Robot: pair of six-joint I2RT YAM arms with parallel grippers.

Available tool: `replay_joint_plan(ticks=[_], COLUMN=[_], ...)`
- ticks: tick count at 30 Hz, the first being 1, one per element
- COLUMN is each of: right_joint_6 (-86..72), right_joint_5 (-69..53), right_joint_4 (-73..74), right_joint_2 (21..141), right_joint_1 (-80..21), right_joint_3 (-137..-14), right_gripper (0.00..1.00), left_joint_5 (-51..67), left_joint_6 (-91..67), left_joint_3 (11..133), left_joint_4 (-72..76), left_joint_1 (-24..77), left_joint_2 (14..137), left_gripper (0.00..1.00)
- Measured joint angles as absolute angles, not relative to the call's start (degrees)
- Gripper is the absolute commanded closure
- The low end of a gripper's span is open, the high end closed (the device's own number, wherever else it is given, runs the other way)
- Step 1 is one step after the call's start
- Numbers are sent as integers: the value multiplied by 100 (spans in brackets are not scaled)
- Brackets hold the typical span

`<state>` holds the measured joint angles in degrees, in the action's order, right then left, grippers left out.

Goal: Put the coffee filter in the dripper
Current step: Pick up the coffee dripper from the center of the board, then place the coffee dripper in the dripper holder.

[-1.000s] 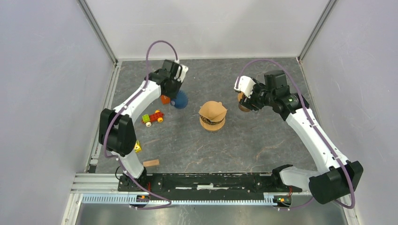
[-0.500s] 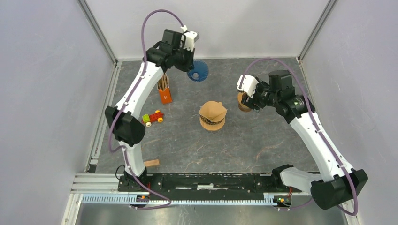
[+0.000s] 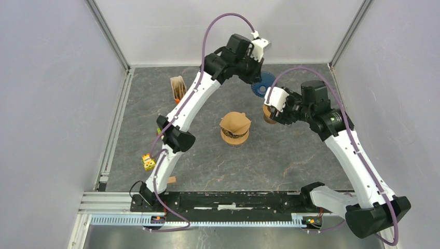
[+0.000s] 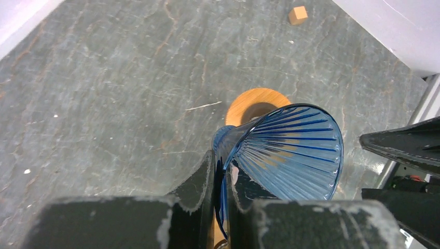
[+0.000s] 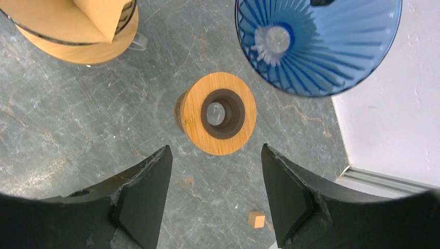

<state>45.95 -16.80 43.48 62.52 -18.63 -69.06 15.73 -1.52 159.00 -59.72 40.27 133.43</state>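
Coffee filter [image 3: 235,122]: tan, folded, sitting on its round wooden holder [image 3: 234,138] at table centre, nothing gripping it. Which way its point faces: cannot tell.

Dripper [image 3: 263,84]: blue, aloft just right of centre, mouth upward and tilted toward the right wrist camera, cone axis near vertical.

Left gripper [image 4: 220,162]: pinched almost closed on the dripper's rim wall.

Bamboo ring stand [image 5: 193,111]: on the table below, beside the dripper (not yet seated).

Right gripper [image 5: 215,150]: fingers wide apart, empty, over the stand. The filter lies near, to its left, and the right arm is nearer. Judgement: the dripper seats first, then the right arm fetches the filter.
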Motion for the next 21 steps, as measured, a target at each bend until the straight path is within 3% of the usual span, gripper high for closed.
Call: replay_joint_plan(ticks=[21], right_joint_6=[5323], right_joint_5=[-1330], right_joint_4=[4803], right_joint_2=[6335], right_joint_1=[-1914], right_joint_3=[-6945], right_gripper=[28], left_joint_5=[1669], left_joint_6=[-563], left_joint_3=[16278], left_joint_4=[-6414], left_joint_1=[4663], left_joint_2=[14011], left_gripper=[98])
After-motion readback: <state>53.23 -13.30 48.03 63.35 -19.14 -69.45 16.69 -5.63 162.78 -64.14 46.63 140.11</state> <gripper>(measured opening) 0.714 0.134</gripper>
